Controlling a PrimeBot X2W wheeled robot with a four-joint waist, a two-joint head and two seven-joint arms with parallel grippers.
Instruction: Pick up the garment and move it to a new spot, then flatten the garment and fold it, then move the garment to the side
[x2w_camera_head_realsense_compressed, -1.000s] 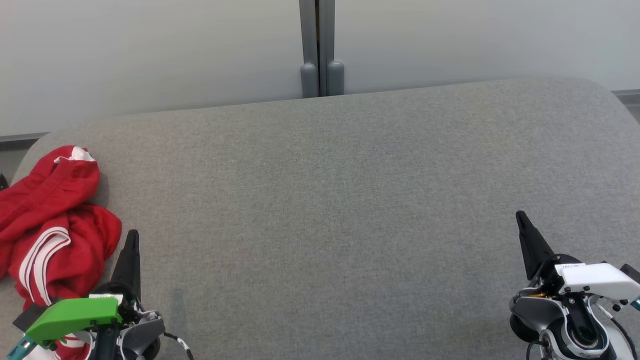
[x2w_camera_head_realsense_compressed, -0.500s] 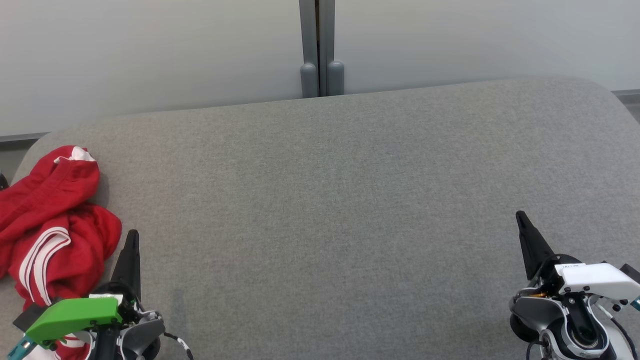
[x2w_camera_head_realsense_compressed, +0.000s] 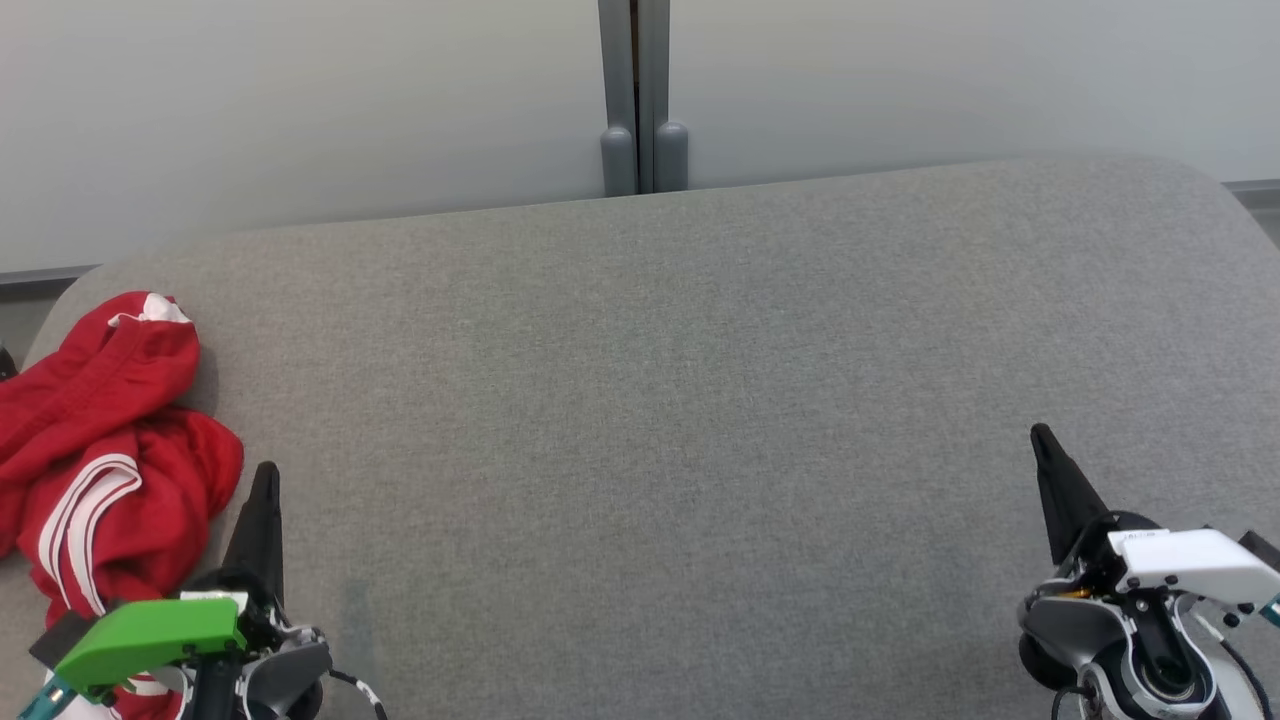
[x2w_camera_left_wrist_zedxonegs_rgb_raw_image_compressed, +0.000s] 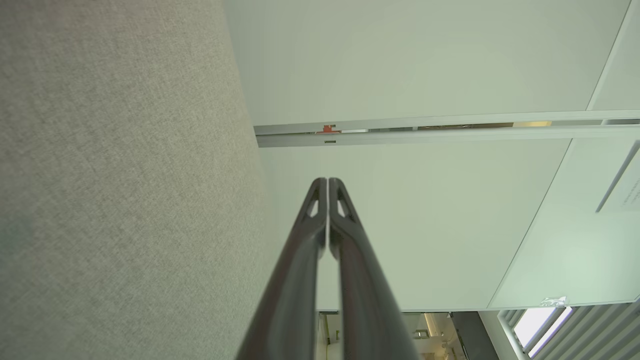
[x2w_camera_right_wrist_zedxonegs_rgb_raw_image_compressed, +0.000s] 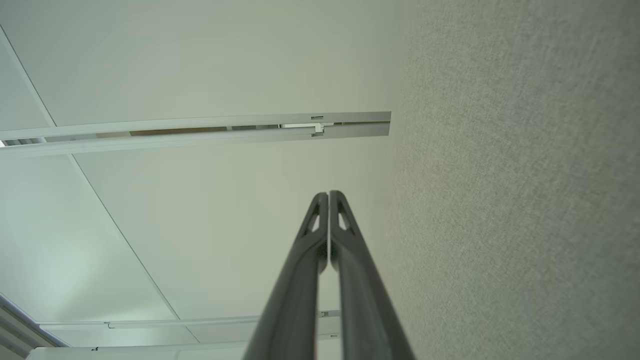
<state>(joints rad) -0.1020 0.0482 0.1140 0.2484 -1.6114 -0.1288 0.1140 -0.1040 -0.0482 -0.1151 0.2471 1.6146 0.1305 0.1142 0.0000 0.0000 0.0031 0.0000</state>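
1. Garment (x2w_camera_head_realsense_compressed: 100, 450): red with white stripes, crumpled at the left edge of the grey fabric worktop (x2w_camera_head_realsense_compressed: 650, 400).
2. Left hand (x2w_camera_head_realsense_compressed: 265, 472): clenched, empty, fingers together, just beside the garment.
3. Right hand (x2w_camera_head_realsense_compressed: 1040, 435): clenched, empty, well apart at the lower right.

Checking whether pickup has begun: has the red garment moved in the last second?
No. The red garment lies unmoved at the left end of the grey cushion.

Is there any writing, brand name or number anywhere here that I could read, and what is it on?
Nothing here reads clearly.
Right gripper, white cover: tiny print, too small.
Wall panel: faint lettering, blurred.
Wall logo: illegible.
Red garment: no lettering visible.
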